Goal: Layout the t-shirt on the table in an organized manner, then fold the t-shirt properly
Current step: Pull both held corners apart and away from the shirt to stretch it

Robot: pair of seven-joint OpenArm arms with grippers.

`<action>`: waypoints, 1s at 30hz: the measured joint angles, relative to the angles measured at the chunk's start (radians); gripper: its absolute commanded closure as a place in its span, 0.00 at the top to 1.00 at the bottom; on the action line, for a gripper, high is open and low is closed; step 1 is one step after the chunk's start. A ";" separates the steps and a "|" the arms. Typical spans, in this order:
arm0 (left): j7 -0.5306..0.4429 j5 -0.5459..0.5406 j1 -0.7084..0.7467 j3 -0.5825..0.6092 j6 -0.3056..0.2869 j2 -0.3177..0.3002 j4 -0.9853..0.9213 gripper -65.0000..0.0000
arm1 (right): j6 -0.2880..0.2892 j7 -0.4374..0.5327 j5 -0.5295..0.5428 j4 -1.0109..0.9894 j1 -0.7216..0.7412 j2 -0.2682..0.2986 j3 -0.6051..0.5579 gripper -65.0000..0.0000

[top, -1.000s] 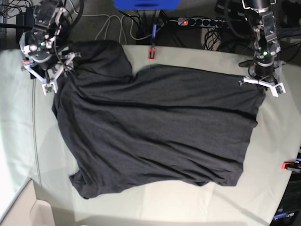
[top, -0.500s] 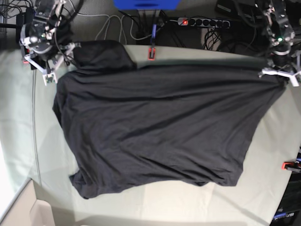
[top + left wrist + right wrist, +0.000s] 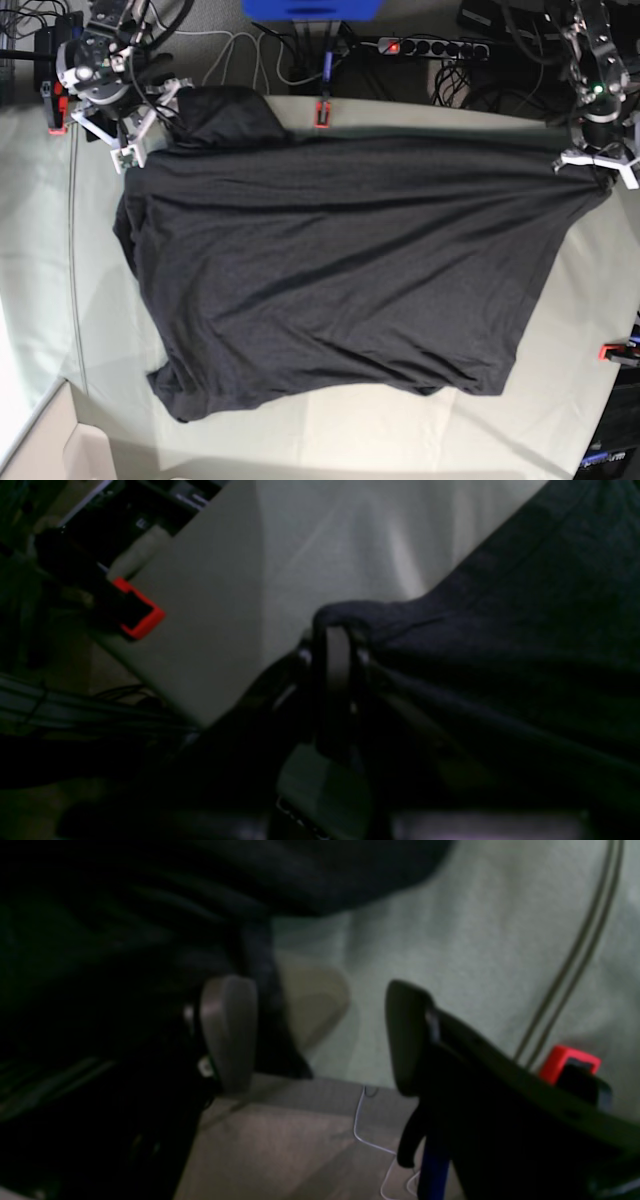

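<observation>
Charcoal-black cotton t-shirt spread across the pale grey-green cloth-covered table, still rumpled, unfolded. Left gripper pinches its far corner; right gripper stands open-jawed, empty. Smoothing and folding remain.

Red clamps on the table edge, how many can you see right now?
3: one red clamp at the far edge, middle; one at the base view's right edge; one far left by the right gripper. Others may be hidden.
</observation>
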 measured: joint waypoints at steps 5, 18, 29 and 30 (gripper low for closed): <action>-0.001 0.000 0.000 0.000 0.000 -0.003 0.000 0.00 | 0.000 0.005 0.003 -0.037 -0.009 -0.006 -0.003 0.63; 0.000 0.004 -0.031 0.002 0.000 -0.001 -0.001 0.01 | 0.000 0.025 0.019 -0.036 -0.055 -0.009 -0.004 0.00; 0.003 0.003 -0.027 0.003 0.000 0.004 0.000 0.01 | 0.000 0.005 0.217 0.170 -0.230 -0.008 0.105 0.00; 0.007 0.003 -0.026 0.003 0.000 0.005 0.003 0.01 | 0.000 0.003 0.248 0.175 -0.238 -0.010 0.127 0.00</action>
